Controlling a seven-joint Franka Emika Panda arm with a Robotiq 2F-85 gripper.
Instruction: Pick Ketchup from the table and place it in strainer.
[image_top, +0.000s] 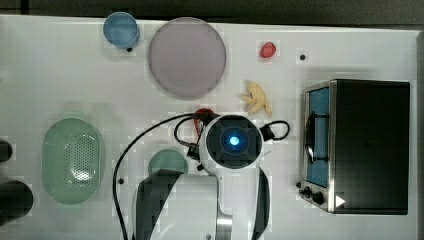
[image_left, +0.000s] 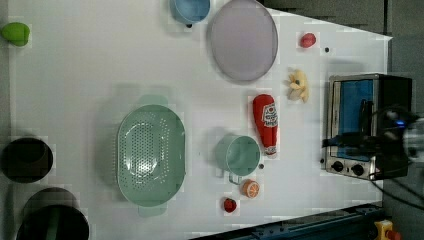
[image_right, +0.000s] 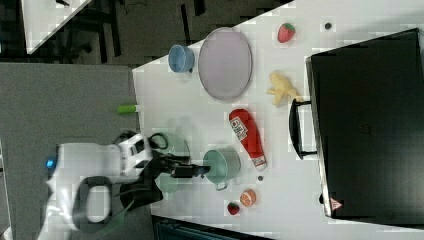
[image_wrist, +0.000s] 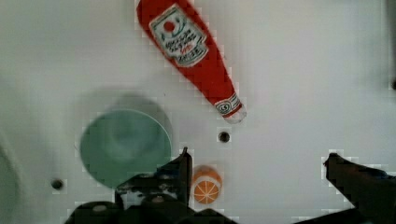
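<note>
The ketchup (image_wrist: 196, 51) is a long red bottle with a white label, lying flat on the white table, also seen as the ketchup (image_left: 266, 122) and the ketchup (image_right: 247, 132). In the top view my arm covers most of it; a red end (image_top: 203, 112) sticks out. My gripper (image_wrist: 258, 155) is open and holds nothing. It hangs above the table, a little short of the bottle's cap end. One dark finger (image_wrist: 180, 168) is beside an orange half. The pale green perforated strainer (image_left: 151, 155) stands apart at the top view's left (image_top: 73, 160).
A round green cup (image_left: 240, 155) stands between strainer and ketchup. An orange half (image_left: 250, 188) and a small strawberry (image_left: 229, 205) lie near it. A grey plate (image_top: 186, 56), blue cup (image_top: 121, 29), red fruit (image_top: 268, 49), banana (image_top: 257, 97) and toaster oven (image_top: 360, 145) surround the area.
</note>
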